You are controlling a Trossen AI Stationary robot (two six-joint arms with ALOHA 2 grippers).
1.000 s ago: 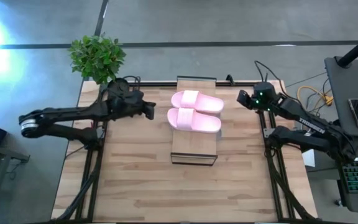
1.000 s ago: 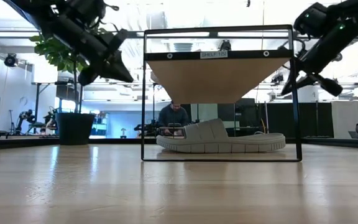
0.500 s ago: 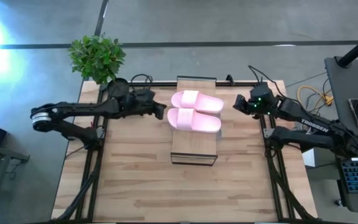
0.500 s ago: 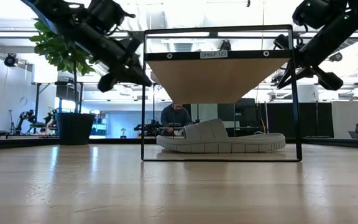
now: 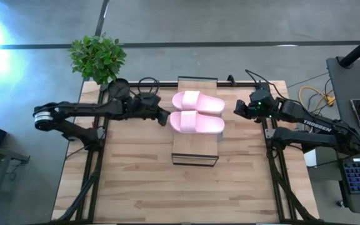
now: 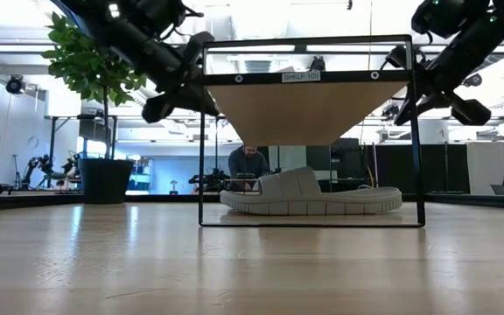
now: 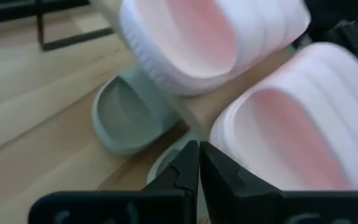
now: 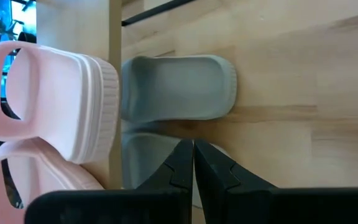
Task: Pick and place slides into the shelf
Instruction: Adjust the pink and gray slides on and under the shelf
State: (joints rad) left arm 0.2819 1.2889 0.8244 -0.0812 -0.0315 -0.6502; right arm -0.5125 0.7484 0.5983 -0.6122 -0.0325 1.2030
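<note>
From the high view the grey-green slides are hidden almost wholly beneath the shelf (image 5: 195, 153); only in the low view is one grey-green slide (image 6: 311, 198) seen lying on the tabletop (image 5: 142, 187) under the plank, its ribbed sole and broad strap shown side-on, while the second is concealed behind it. In the right wrist view a rounded grey-green end (image 8: 179, 87) is seen projecting past the shelf edge, with a second one partly cut off behind the fingers. The two pale pink slides (image 5: 197, 112) are laid side by side across the far half of the shelf's light wood top, their soft, smooth, moulded foam and ridged sides seen close in the left wrist view, where they are blurred. The shelf is formed of a thin dark frame with a pale plank top and a small label on its front rail. The left gripper (image 5: 165, 117) is held at the left end of the pink slides, raised at the level of the shelf top, its fingers (image 7: 194, 168) pressed together with nothing between them; whether the tips touch the nearer slide cannot be told. The right gripper (image 5: 237, 108) is held just off the right end of the slides, likewise fully closed and empty. A potted plant (image 5: 97, 57) is stood at the table's far left corner, and a seated person (image 6: 248, 164) is partly visible in the room behind.
</note>
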